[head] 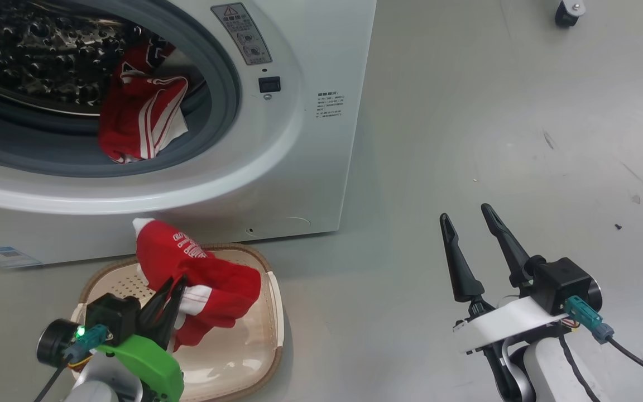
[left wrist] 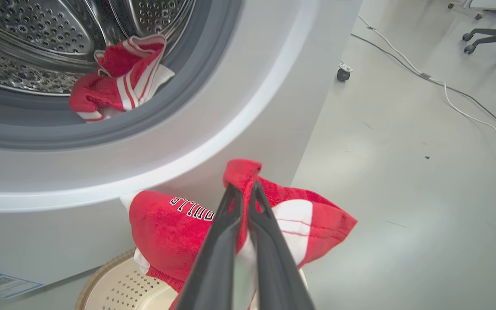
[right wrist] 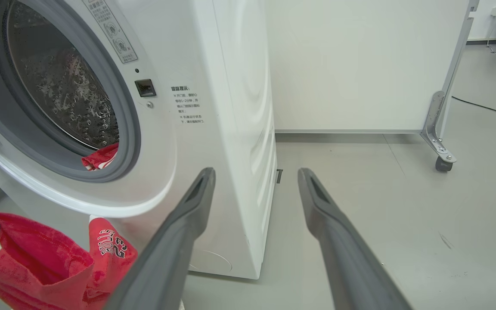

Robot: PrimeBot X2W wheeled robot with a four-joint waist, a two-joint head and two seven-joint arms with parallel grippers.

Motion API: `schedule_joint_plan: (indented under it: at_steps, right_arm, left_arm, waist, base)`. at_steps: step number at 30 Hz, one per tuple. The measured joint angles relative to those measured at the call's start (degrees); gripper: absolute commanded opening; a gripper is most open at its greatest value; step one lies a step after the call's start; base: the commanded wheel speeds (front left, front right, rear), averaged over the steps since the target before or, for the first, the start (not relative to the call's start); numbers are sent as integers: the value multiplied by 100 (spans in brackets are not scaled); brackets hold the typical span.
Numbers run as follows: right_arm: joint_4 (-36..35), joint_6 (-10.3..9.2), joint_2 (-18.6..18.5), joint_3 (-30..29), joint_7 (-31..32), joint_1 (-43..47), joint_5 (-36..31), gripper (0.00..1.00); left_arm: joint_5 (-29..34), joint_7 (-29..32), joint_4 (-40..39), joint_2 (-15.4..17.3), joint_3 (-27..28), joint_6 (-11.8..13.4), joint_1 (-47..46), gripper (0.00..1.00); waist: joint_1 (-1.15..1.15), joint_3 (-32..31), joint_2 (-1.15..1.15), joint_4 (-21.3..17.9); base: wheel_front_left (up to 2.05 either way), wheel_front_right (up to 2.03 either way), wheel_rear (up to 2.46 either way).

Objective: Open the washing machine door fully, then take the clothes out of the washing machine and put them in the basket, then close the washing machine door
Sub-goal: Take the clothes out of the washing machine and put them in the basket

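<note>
Fingers of the left gripper [head: 178, 282] are pinched together on a fold of a red garment [head: 210, 273]. The cloth is bunched between the dark tips and hangs off them in a loose lump, with white lettering and a white band showing. That garment hangs just in front of the washing machine [head: 310, 167], below its round mouth, and over the basket [head: 274, 301]. Its lower folds reach down into the tub, though I cannot tell whether they touch the bottom. The basket sits on the floor [head: 466, 111] right at the foot of the washing machine, under the mouth. The small blue label [head: 3, 257] on the machine's lower front is off to the robot's left of it.

Up in the machine the mouth stands open. A second red garment [head: 140, 114], white-striped, lies slumped at the front of the steel drum [head: 31, 50] and is draped onto the lower lip of the grey rubber ring [head: 226, 72].

The right gripper [head: 465, 212] hangs well clear of the washing machine, out over bare grey floor beyond its right side. Its two fingers are spread wide with nothing between them, pointing roughly past the machine's front corner.
</note>
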Motion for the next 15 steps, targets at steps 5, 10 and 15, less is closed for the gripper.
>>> schedule_joint_plan:
  at_steps: [5,10,15]
  right_arm:
    - [-25,-1,0,18,0,-62,0,100]
    - [-59,-3,0,37,0,-85,-1,100]
    - [-132,-7,0,83,0,-215,-18,100]
  left_arm:
    - [0,180,338,47,-41,0,27,0]
    - [-18,293,651,81,-10,0,20,0]
    - [-25,376,845,138,-14,0,-126,0]
  waist:
    - [0,127,0,-40]
    - [0,317,0,-91]
    - [0,537,0,-148]
  base:
    - [0,0,0]
    - [0,0,0]
    - [0,0,0]
